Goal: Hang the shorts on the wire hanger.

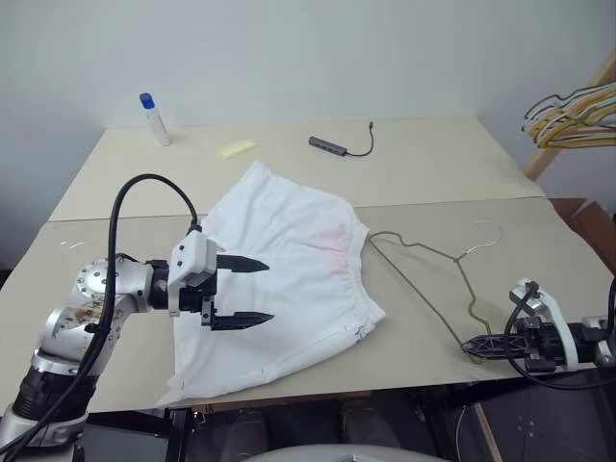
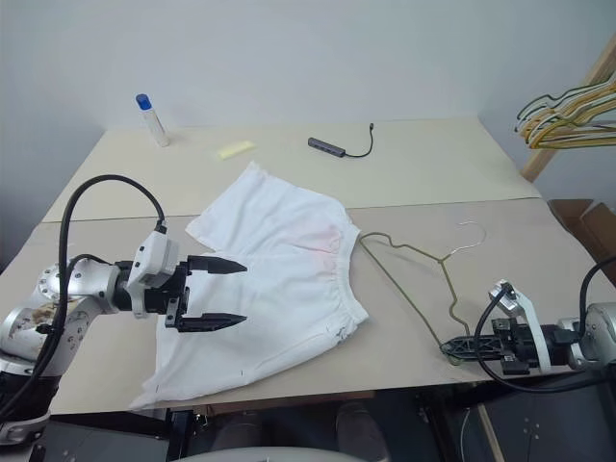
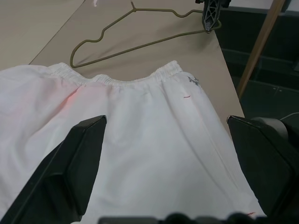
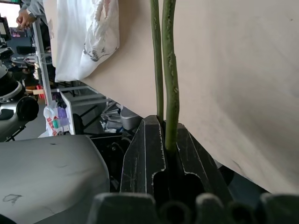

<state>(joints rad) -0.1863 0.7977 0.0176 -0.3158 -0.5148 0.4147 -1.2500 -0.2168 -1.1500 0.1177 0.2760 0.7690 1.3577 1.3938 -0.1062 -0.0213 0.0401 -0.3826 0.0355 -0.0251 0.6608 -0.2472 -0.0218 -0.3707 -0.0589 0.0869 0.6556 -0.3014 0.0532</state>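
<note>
Shorts (image 1: 289, 279) flat on table (image 1: 433, 164), waistband toward wire hanger (image 1: 438, 279). R gripper (image 1: 478, 346) pinches hanger's corner at table edge, prob. to steer it in; L gripper (image 1: 241, 292) spread wide above cloth, ready to grab.

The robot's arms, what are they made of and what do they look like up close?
The left arm has rounded silver metal joints, a white block at the wrist and a thick black cable looping over it. Each gripper, left and right, ends in tapered black jaws; the right wrist has a white bracket and black cables.
</note>
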